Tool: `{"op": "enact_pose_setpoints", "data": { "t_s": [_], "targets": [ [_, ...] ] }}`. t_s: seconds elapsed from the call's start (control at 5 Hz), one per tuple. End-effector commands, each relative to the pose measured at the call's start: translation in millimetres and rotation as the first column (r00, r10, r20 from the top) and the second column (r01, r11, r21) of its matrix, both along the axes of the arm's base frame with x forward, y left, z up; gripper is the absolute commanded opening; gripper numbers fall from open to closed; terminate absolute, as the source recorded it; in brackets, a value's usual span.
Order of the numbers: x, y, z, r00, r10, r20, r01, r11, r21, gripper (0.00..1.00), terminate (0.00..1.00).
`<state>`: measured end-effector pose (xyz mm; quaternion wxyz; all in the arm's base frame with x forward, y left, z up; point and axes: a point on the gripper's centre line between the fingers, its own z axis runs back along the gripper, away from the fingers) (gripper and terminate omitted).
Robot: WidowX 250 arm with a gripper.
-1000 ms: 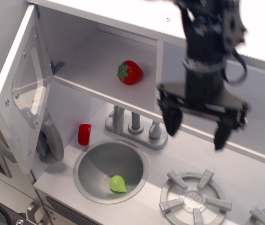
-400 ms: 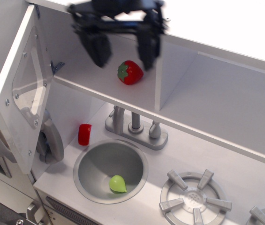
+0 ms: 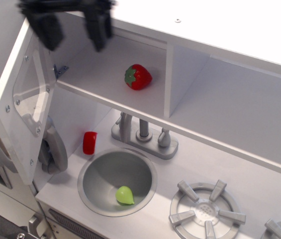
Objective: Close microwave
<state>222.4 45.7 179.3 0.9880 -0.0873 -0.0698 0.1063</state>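
Observation:
The microwave (image 3: 105,74) is a white box compartment at the upper left. Its white door (image 3: 23,97) with a clear window stands swung wide open to the left. A red strawberry (image 3: 138,76) lies inside the compartment. My black gripper (image 3: 73,32) is at the top left, blurred, with its two fingers spread apart and nothing between them. It hangs in front of the compartment's upper left corner, just right of the door's top edge. I cannot tell whether it touches the door.
A doorless white bay (image 3: 230,114) lies right of the microwave. Below are a grey faucet (image 3: 142,134), a round sink (image 3: 117,180) holding a green pear-like toy (image 3: 125,195), a red cup (image 3: 89,143) and a stove burner (image 3: 206,209).
My gripper has swept from the right, in front of the doorless bay, up and left across the microwave to the door's top edge. The door and strawberry have not moved.

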Motion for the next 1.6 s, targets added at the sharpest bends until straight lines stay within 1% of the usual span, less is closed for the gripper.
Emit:
{"op": "enact_pose_setpoints", "data": {
  "t_s": [0.0,0.2,0.4,0.6,0.8,1.0,1.2,1.4],
  "targets": [
    [-24,53,19,1.0,0.002,0.012,-0.002,1.0,0.017,1.0,0.0],
    [-28,70,11,1.0,0.0,0.025,0.0,1.0,0.004,1.0,0.0],
    [-29,78,-5,1.0,0.009,0.026,-0.01,0.999,0.043,1.0,0.0],
    [-31,81,-10,0.999,0.001,0.032,-0.002,0.998,0.061,1.0,0.0],
    [-32,81,-21,1.0,0.01,0.025,-0.012,0.997,0.073,1.0,0.0],
    [-31,73,-40,0.999,0.021,0.033,-0.024,0.995,0.097,1.0,0.0],
    [-25,64,-55,0.998,0.037,0.051,-0.042,0.994,0.102,1.0,0.0],
    [-17,47,-62,0.996,0.047,0.07,-0.052,0.996,0.072,1.0,0.0]
  ]
}}
